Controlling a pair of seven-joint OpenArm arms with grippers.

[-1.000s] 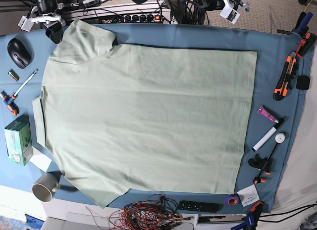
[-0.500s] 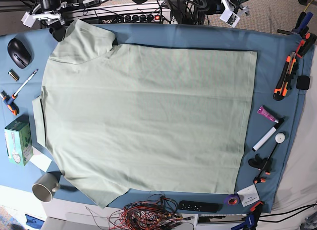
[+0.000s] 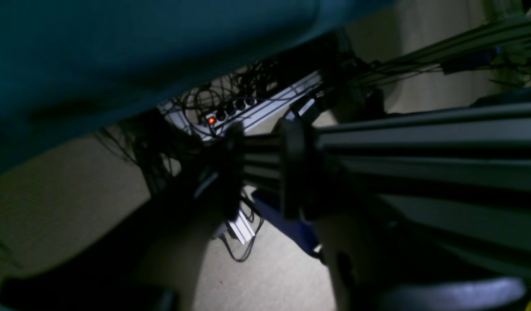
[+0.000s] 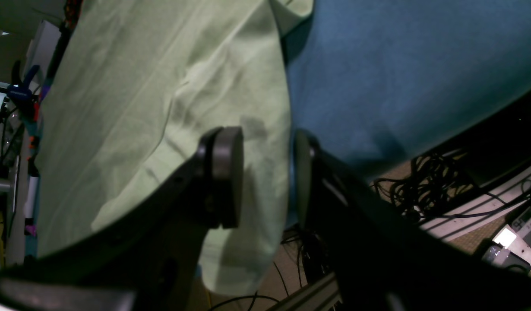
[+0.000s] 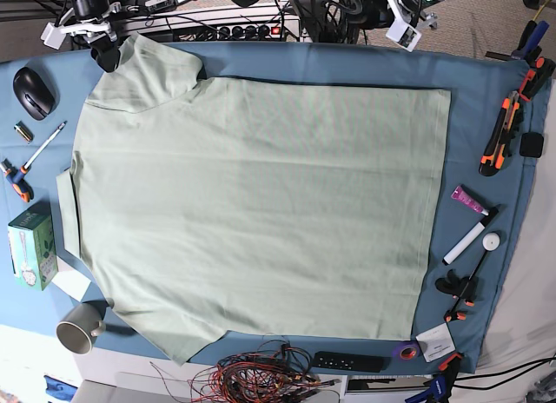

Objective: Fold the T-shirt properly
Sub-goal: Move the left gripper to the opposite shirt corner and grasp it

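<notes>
Pads of the right gripper [image 4: 265, 172] stand apart with a clear gap, nothing between them. Just beyond that gap lies the edge of the T-shirt [image 4: 162, 86], a sleeve hem, pale sage green and lightly creased. One pad [image 4: 226, 172] hangs over the cloth, the other over the teal tablecloth [image 4: 399, 77] beside the hem. No contact visible between pads and fabric. Farther past the gripper the shirt runs on flat; beyond the table edge, black cables [image 4: 421, 190] on the floor.

Left gripper [image 3: 261, 168]: two dark fingers apart, empty gap, seen against a black frame rail [image 3: 421, 142]. It hangs off the table, tablecloth edge above it in its wrist view, a power strip [image 3: 235, 112] with a red light farther off among tangled leads. No shirt near this gripper.

Base view: T-shirt spread flat over most of the tablecloth [image 5: 486, 82], one sleeve up at the corner by the right gripper [image 5: 102, 54]. On the same side as that gripper sit a black mouse [image 5: 33, 92], a pen [image 5: 43, 147], a green box [image 5: 31, 245], a mug [image 5: 80, 327]. Far side from it: an orange-and-black cutter [image 5: 499, 134] and a marker [image 5: 469, 238].
</notes>
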